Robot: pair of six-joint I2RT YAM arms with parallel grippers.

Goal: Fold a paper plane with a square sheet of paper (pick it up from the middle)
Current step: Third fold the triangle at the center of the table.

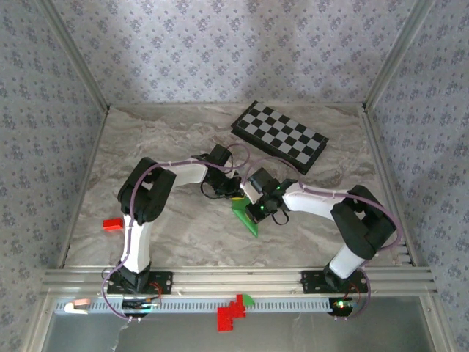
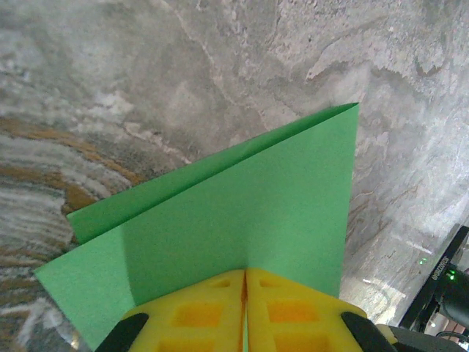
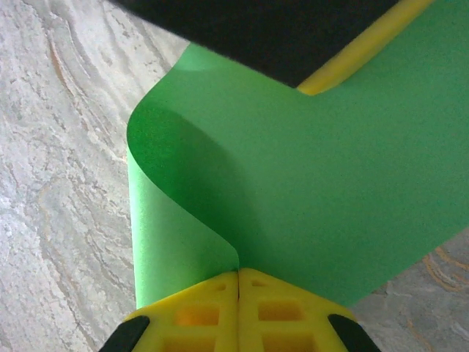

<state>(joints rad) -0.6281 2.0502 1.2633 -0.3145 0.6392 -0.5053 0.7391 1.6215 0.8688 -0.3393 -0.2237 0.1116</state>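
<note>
Green paper (image 1: 246, 217) is on the near side of the checkerboard (image 1: 280, 136), about mid-bench (image 1: 183, 139), held between both arms. It is partly folded, with two layers and one sharp crease showing in the left wrist view, and is not yet a dart.

Left pincer (image 2: 244, 273): yellow pads pressed together on the paper's edge, with no gap showing. Right pincer (image 3: 238, 273): also pressed together, pinching the paper where it bends into a loose curl, not a flat fold. From above, the two pincers sit just beside each other over the paper, nearer than the checkerboard.

Risks, judged from here:
- Tear: two firm grips on one thin sheet. If the arms pull apart or twist against each other, the paper between them takes all the strain.
- Stray crease: the curl at the right pincer could flatten off-line if pressed down as it lies, leaving the fold crooked.
- Slip: each grip bites only a narrow margin at the edge, so a sideways drag may pull the paper free.
- Knock: the left pincer's finger (image 3: 350, 59) lies close above the right one's hold, so either arm moving inward could bump the other.
</note>
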